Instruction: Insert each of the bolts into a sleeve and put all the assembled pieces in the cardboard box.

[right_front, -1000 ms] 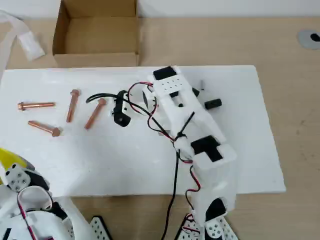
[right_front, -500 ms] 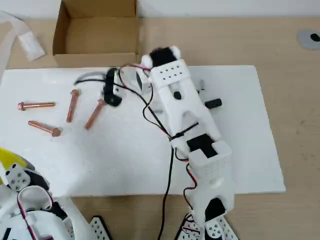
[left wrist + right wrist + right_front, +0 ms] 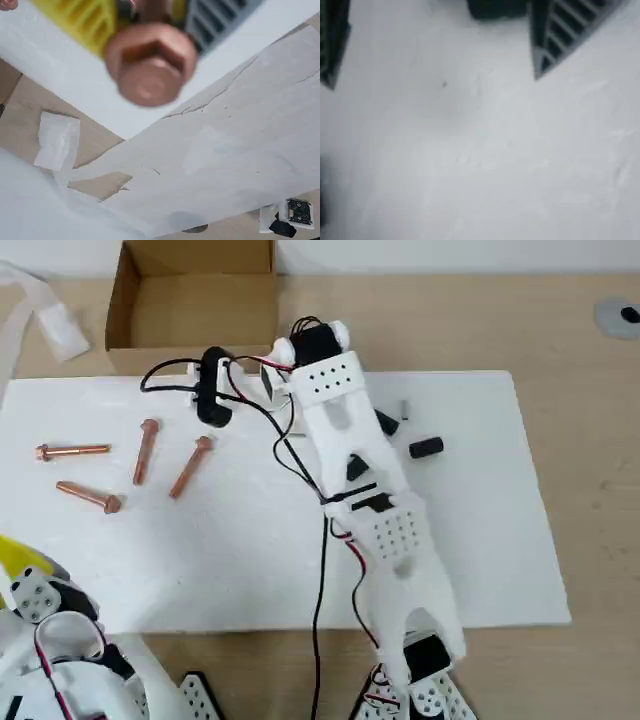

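Across the wooden desk (image 3: 590, 420) lay a white board (image 3: 250, 560), with the cardboard box (image 3: 120, 300) at the frame's upper left. The right claw (image 3: 435, 80) hung over the board, fingers apart. The left claw (image 3: 150, 20) clamped a bolt (image 3: 150, 67) (copper). Four more bolts (image 3: 145, 452) lay at left and a black sleeve (image 3: 427, 447) right of centre.

1. A copper bolt (image 3: 150, 67) sat head-on to the camera, blurred by nearness.
2. The left gripper (image 3: 150, 15) clamped it between a yellow finger (image 3: 82, 20) and a grey ribbed finger (image 3: 217, 17).
3. Behind lay a white board (image 3: 55, 65) and a wooden table (image 3: 15, 112).
4. A crumpled white wrapper (image 3: 57, 142) rested on the table.
5. A small circuit board (image 3: 299, 211) lay well apart, beyond a pale cracked surface (image 3: 230, 150).
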Motion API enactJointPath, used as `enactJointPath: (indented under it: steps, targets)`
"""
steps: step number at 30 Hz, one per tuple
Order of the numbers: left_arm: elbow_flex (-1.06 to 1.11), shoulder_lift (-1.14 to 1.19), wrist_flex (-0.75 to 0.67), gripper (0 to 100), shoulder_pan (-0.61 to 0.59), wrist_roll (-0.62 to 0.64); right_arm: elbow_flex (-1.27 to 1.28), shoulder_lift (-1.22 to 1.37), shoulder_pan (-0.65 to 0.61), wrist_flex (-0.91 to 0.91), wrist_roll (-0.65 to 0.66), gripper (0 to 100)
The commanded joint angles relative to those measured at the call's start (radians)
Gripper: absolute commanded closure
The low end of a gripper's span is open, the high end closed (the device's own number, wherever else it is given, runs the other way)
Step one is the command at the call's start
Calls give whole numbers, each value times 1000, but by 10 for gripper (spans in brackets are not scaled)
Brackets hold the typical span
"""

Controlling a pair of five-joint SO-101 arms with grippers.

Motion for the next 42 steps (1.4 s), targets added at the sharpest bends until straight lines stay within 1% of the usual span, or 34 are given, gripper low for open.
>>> enactJointPath:
  steps: [1,6,11,13,17,20,22,23,26,28,31,38,42]
  targets:
    - [-5,-4,-20,991,15,5,-133,24,2,14,-23,701]
    - [12,-4,-21,991,15,5,-196,44,65,-29,-94,701]
    - [12,-4,-20,991,15,5,-196,45,128,-31,-95,701]
    - [12,-4,-20,991,15,5,-196,45,143,-26,-97,701]
    - [15,-4,-20,991,15,5,-196,41,162,25,-161,701]
    - [17,-4,-18,990,15,3,-147,38,173,28,-296,702]
    - [18,-4,-18,989,15,0,-64,19,171,28,-334,702]
    - [28,-4,-18,989,15,-3,-18,-8,171,28,-374,702]
    - [68,12,-18,989,15,-61,150,-94,174,25,-514,702]
    - [101,21,-18,990,15,-78,234,-122,171,25,-594,702]
    - [124,22,-23,993,15,-83,257,-122,168,25,-718,702]
    - [126,19,-26,993,17,-78,245,-102,165,-5,-951,703]
    - [126,19,-28,994,17,-78,242,-51,166,-6,-1042,703]
